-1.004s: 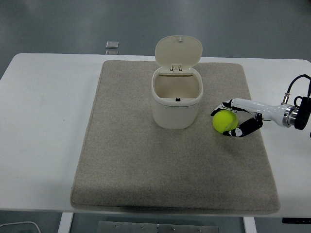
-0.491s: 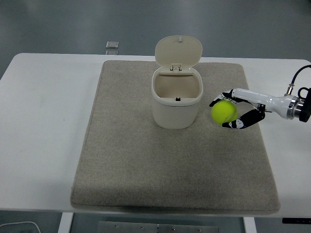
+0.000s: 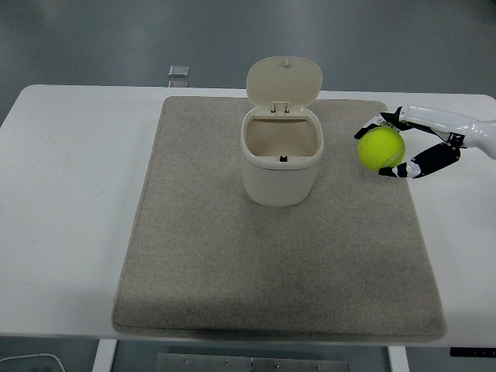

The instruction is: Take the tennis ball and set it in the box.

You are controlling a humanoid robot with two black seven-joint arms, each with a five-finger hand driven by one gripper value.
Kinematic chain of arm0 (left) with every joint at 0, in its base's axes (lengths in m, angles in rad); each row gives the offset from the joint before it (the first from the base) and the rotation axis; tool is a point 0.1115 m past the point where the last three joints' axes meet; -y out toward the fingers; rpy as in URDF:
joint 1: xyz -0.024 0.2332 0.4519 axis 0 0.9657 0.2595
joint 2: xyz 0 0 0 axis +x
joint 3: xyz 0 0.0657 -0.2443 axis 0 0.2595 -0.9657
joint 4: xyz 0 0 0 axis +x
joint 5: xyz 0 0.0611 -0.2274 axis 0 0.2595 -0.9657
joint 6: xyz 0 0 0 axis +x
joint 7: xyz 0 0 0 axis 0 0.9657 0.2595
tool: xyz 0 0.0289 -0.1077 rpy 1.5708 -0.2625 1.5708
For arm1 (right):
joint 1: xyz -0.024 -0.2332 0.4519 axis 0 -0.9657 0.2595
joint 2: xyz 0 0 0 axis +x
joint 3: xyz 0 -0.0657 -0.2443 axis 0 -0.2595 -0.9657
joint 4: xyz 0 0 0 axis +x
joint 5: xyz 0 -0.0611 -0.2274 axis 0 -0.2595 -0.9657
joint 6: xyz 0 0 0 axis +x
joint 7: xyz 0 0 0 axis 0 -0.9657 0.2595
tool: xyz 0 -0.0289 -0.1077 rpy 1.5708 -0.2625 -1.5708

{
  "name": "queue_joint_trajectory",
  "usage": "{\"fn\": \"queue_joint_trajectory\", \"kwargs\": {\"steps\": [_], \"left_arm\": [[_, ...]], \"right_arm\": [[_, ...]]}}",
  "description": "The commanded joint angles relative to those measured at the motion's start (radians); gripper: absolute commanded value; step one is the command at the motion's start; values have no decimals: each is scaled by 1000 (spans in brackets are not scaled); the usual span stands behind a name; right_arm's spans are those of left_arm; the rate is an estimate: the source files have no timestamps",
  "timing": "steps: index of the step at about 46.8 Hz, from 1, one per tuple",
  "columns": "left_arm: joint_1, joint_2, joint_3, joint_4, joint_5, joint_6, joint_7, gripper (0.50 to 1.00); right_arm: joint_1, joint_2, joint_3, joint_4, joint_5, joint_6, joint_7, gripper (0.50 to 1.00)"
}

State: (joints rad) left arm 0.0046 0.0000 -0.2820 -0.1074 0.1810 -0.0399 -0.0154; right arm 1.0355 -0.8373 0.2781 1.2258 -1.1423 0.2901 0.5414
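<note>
Right hand (image 3: 408,145) is gripping fuzzy yellow-green tennis ball (image 3: 381,149), fingers curled around it, hovering right of cream plastic lidded box (image 3: 280,155), whose lid is standing open, on grey felt mat (image 3: 232,256).

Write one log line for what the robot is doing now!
right hand: holding tennis ball | ball: lifted, right of box | box lid: open | left hand: unseen

Single head view – high, angled forward-down over white table (image 3: 77,155).
</note>
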Motion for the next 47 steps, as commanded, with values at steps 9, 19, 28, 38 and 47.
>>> {"fn": "queue_joint_trajectory", "kwargs": {"steps": [9,19,28,38,47], "left_arm": [[0,0,0,0,0,0,0,992],[0,0,0,0,0,0,0,992],[0,0,0,0,0,0,0,992],[0,0,0,0,0,0,0,992],[0,0,0,0,0,0,0,992]], "right_arm": [[57,53,1,21,4,3,2,500],[139,148,-4,18,33,1,-5,500],[173,228,-19,-25,72,-3,-14,500],[173,293,-46,-91,72,-14,-46,500],[164,296,-59,-95,73,-40,-63,500]]}}
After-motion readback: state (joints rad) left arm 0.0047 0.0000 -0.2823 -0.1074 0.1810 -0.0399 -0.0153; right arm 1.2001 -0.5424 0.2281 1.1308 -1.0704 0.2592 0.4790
